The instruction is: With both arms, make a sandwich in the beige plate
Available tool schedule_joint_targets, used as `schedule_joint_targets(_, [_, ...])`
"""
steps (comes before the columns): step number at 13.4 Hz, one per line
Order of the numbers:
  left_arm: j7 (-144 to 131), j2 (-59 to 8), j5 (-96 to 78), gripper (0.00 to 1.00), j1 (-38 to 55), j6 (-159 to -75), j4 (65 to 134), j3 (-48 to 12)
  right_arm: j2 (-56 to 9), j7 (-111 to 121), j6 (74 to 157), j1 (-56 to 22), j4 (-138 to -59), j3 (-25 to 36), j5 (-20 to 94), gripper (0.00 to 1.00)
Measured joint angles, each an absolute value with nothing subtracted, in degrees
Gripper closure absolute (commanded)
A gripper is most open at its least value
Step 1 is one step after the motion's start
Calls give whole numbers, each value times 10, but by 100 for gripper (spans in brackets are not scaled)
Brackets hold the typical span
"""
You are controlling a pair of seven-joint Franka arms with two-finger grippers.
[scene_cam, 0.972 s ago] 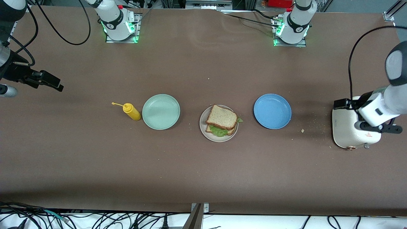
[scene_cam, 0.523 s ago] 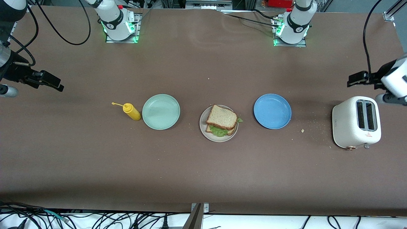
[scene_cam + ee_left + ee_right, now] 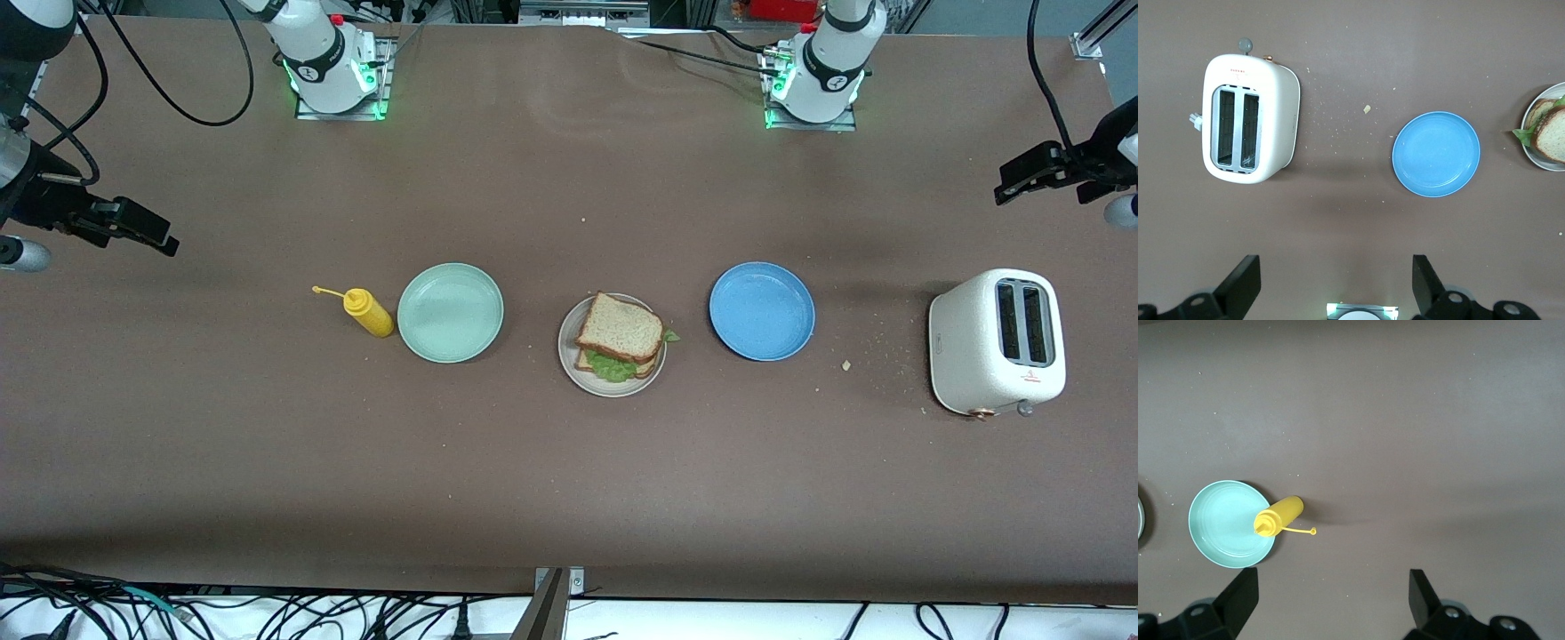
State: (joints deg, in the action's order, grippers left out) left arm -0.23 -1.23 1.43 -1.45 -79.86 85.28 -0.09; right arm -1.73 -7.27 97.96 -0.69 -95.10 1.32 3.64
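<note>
The sandwich (image 3: 621, 341) is shown assembled on the beige plate (image 3: 570, 354), which lies at mid-table between the mint-green plate (image 3: 450, 312) and the blue plate (image 3: 762, 310). Two bread slices are stacked with a lettuce leaf (image 3: 608, 366) protruding from between them on the side nearer the front camera (a small green scrap also shows at the edge toward the blue plate).

The left gripper (image 3: 1031, 174) is held in the air at the left arm's end of the table, close to the toaster (image 3: 996, 342); its fingers (image 3: 1241, 287) are seen spread wide with nothing between them. The right gripper (image 3: 133, 227) hangs over bare table at the right arm's end, well apart from the yellow mustard bottle (image 3: 368, 312), with its fingers (image 3: 1238, 595) likewise parted and empty.

The task is judged essentially complete. The top slice sits askew on the lower one, so any jolt to the table or plate could slide it off. A further descent of either arm toward the plate would risk displacing the stack. Crumbs (image 3: 845, 364) are scattered near the toaster.
</note>
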Motion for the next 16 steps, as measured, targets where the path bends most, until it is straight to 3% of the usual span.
schedule_joint_targets(16, [-6,-22,14,0,2,-834,857,-2,-18,-73,980,-7,-951,12,37,0])
